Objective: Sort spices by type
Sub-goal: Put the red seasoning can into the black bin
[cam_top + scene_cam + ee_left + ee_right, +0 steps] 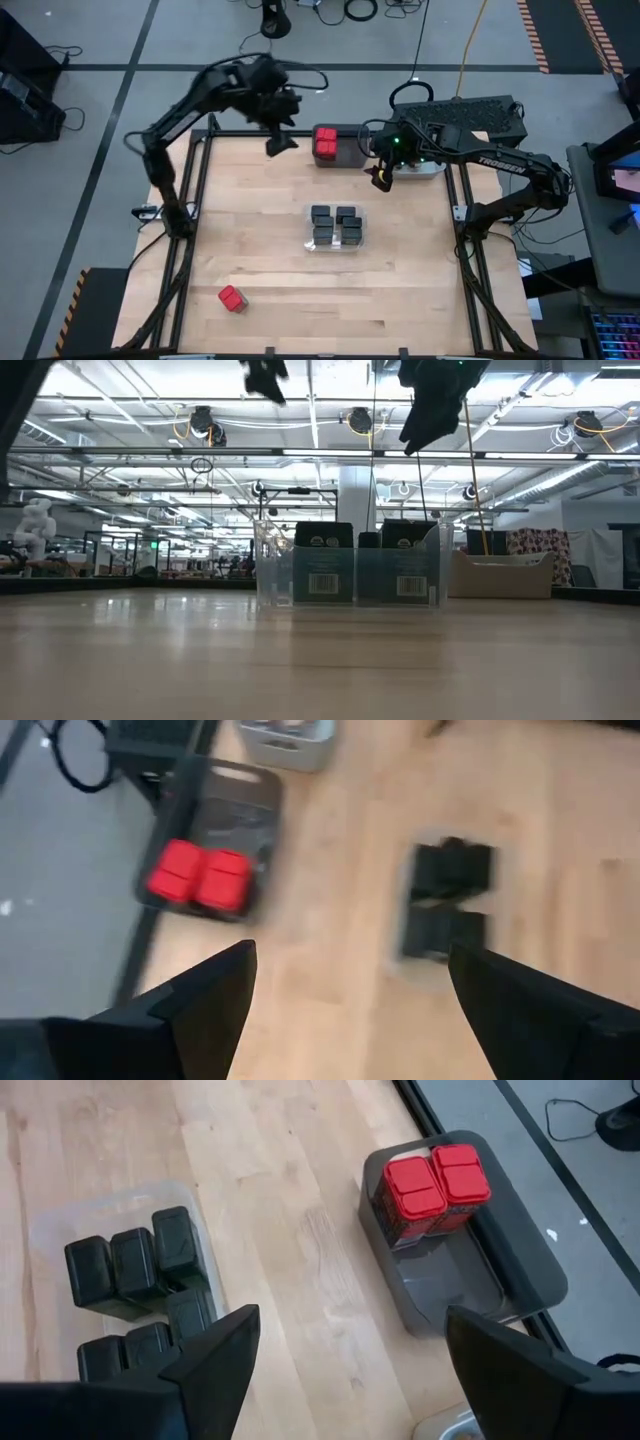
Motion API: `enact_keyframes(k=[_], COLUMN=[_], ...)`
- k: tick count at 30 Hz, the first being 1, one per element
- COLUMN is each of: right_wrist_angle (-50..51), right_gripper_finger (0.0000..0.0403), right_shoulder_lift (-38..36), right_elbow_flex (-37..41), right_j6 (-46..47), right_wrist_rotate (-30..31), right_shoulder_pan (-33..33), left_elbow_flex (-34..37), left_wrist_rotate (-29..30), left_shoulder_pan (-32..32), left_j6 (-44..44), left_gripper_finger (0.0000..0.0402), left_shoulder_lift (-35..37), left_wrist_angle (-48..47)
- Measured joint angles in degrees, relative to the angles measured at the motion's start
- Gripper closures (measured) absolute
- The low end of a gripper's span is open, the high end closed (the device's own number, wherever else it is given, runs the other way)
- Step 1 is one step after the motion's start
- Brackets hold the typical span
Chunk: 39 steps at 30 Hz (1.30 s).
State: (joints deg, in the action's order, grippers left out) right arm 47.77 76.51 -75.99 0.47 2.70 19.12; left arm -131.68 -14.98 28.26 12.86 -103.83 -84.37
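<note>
Two red-topped spice boxes (326,143) stand side by side in the dark grey bin (352,150) at the table's far edge; they also show in the left wrist view (200,878) and the right wrist view (435,1185). Several black spice boxes (336,226) fill the clear bin (350,565) at mid-table. One more red box (232,298) lies alone near the table's near left. My left gripper (280,140) hangs open in the air just left of the dark grey bin, holding nothing (350,955). My right gripper (381,178) hangs open right of that bin, also empty (352,1315). No tan-lidded jars show.
A light grey bin (285,735) sits at the far edge, right of the dark grey bin and mostly under my right arm. Bare wood lies to the left and right of the clear bin (60,1230) and along the near side. Black frame rails border the table.
</note>
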Motion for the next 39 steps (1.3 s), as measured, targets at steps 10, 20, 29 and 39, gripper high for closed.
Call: enact_keyframes(k=[10,20,29,39], right_wrist_angle=[-1.6,-2.5,-4.3,-9.2], right_gripper_finger=[0.0101,0.0101,0.0101,0.0101], right_shoulder_lift=[0.0,0.0,0.0,0.0], right_elbow_flex=[0.0,0.0,0.0,0.0], right_j6=[-3.2,0.4,9.8,18.4], right_wrist_rotate=[-1.4,-4.6,-2.4,3.6], right_shoulder_pan=[-0.5,-2.6,-8.5,-13.3], left_elbow_flex=[3.0,12.4,26.0,46.4], left_wrist_rotate=[2.4,3.4,6.4,8.4], left_shoulder_pan=[-19.4,-37.6,-50.3,-55.5], left_j6=[-18.3,-21.6,-23.1,-23.0], left_gripper_finger=[0.0068,0.0068,0.0068,0.0068], left_shoulder_lift=[6.2,6.6,12.1,23.2], left_wrist_angle=[-5.5,-5.6,-5.7,-0.6])
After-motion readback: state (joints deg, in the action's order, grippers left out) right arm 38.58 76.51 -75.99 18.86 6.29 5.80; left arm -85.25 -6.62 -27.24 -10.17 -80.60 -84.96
